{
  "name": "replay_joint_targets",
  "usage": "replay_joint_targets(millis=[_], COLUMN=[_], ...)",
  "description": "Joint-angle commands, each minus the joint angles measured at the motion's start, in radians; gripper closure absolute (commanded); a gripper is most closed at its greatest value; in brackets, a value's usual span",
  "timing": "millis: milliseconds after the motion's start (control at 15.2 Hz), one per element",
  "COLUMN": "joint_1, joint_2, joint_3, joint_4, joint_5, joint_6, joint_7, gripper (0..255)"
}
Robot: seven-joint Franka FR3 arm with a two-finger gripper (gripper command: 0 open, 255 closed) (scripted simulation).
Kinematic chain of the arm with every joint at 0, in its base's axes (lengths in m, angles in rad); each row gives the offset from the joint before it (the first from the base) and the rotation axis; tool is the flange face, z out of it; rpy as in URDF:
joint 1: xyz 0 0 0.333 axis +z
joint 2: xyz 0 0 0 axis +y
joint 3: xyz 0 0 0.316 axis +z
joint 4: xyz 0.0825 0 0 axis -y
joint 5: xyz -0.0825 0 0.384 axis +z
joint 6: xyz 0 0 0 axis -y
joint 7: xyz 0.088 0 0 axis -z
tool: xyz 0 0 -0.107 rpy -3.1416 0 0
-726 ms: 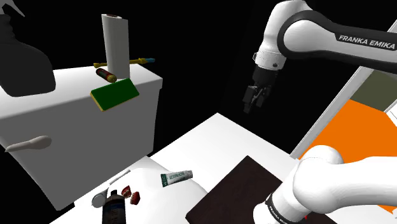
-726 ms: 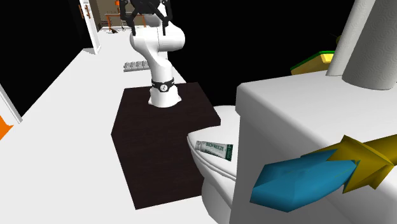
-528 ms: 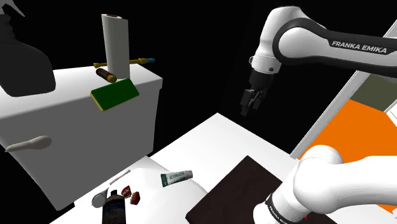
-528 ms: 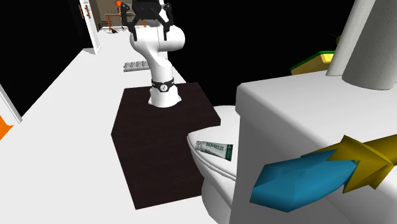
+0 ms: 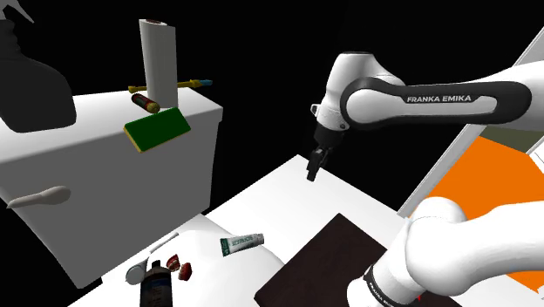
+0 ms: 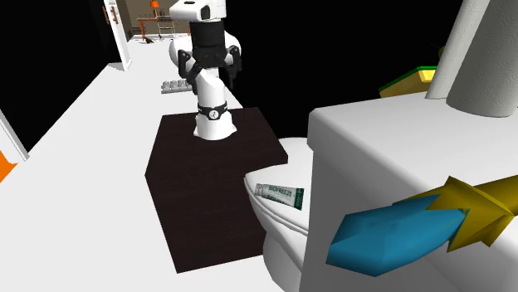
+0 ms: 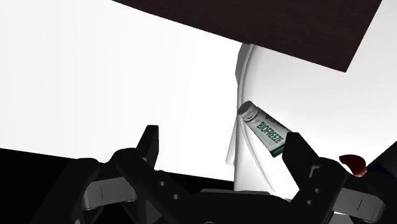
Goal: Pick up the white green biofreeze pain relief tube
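White-and-green tube lies on the white toilet lid, low in the shoulder view's middle. Black gripper hangs well above it, right of centre, fingers spread apart, grasping nothing.

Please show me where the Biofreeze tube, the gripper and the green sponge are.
Biofreeze tube (image 5: 241,242): shoulder view, middle of its body.
gripper (image 5: 311,173): shoulder view, between its fingertips.
green sponge (image 5: 157,129): shoulder view, its green top face.

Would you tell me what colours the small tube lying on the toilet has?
The small tube is white with a green lettered band, clearest in the wrist view.
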Motion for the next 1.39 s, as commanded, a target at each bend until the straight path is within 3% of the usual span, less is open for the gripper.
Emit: replay_joint_targets(millis=[0, 792, 1056, 1320], joint_1=[0.024, 0.199, 0.265, 0.306], joint_2=[0.047, 0.455, 0.624, 0.798], joint_3=[-0.009, -0.037, -0.034, 0.008], joint_4=[-0.035, -0.109, -0.089, -0.047], joint_5=[-0.001, 0.063, 0.137, 0.261], joint_6=[0.094, 0.628, 0.792, 0.936], joint_7=[-0.047, -0.33, -0.459, -0.625], gripper=[0, 0, 0, 0])
